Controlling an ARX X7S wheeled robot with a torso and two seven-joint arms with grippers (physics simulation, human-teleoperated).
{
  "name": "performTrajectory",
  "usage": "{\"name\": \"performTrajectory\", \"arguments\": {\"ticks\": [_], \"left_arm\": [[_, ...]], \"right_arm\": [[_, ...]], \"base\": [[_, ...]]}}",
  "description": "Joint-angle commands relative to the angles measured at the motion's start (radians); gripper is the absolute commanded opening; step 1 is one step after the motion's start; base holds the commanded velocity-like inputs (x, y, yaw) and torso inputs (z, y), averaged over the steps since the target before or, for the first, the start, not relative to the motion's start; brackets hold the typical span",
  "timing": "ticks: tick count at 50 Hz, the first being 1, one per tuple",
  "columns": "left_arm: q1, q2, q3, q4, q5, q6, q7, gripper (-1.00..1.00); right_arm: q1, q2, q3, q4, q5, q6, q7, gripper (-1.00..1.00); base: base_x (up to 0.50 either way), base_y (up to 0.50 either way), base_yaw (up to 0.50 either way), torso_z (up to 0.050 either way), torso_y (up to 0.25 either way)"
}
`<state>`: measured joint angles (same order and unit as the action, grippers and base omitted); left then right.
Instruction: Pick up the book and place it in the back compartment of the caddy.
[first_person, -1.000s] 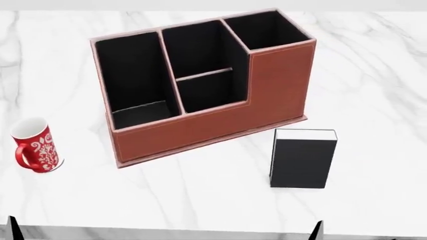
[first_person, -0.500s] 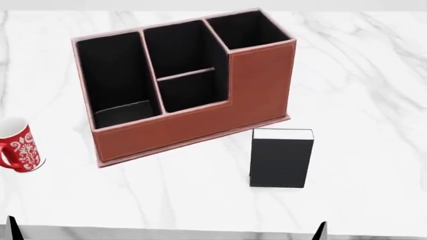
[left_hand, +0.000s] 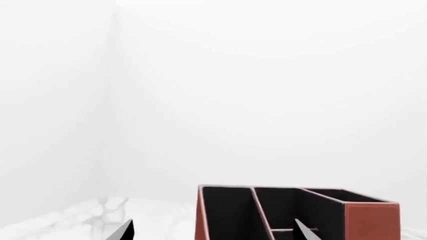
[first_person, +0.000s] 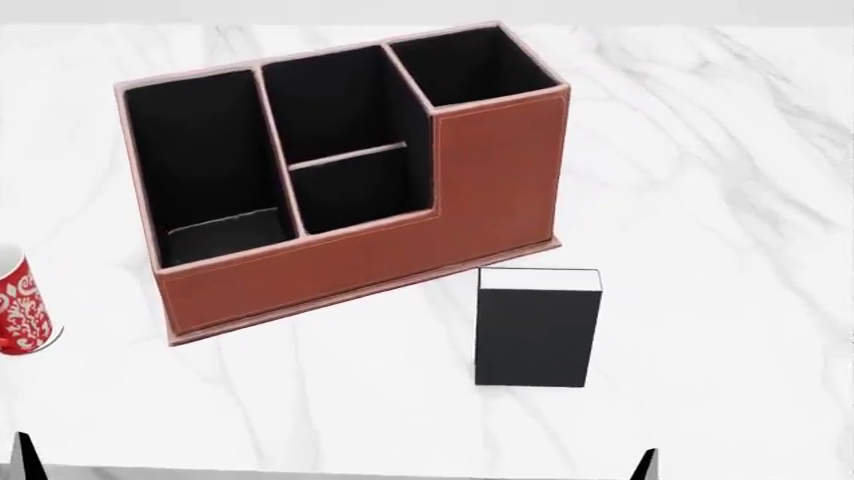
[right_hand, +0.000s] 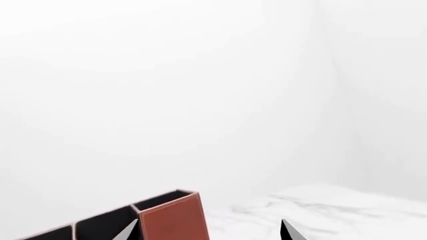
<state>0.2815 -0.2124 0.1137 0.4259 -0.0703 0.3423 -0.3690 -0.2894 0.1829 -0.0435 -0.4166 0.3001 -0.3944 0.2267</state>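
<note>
I am seeing a reddish-brown caddy (first_person: 400, 250) with black lining and pinkish rim, a matte black book (first_person: 537, 335) with white pages, a red-and-white patterned mug (first_person: 20, 318), white grey-veined marble table (first_person: 707, 200).

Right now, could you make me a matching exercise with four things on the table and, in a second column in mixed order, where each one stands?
Things:
1. book
2. mug
3. tall square end pocket
4. back compartment

Places, head view:
A. at the left edge, partly cut off
B. middle of the caddy, behind the low cross divider
C. standing on the marble table, near the caddy's tall end
D. the caddy's right end

Pairs: 1-C, 2-A, 3-D, 4-B
</note>
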Motion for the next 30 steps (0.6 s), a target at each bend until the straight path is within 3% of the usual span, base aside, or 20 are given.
{"name": "performTrajectory", "arguments": {"ticks": [1, 30], "left_arm": [[0.001, -0.006, 0.006, 0.003, -0.001, 0.000, -0.007, 1.00], [-0.001, -0.020, 0.017, 0.000, -0.006, 0.009, -0.024, 1.00]], "right_arm": [[-0.003, 0.004, -0.008, 0.005, -0.008, -0.024, 0.001, 1.00], [-0.015, 0.012, -0.025, 0.010, -0.021, -0.092, 0.003, 1.00]], "base": [[0.09, -0.05, 0.00, 0.000, 0.000], [0.09, -0.01, 0.00, 0.000, 0.000]]}}
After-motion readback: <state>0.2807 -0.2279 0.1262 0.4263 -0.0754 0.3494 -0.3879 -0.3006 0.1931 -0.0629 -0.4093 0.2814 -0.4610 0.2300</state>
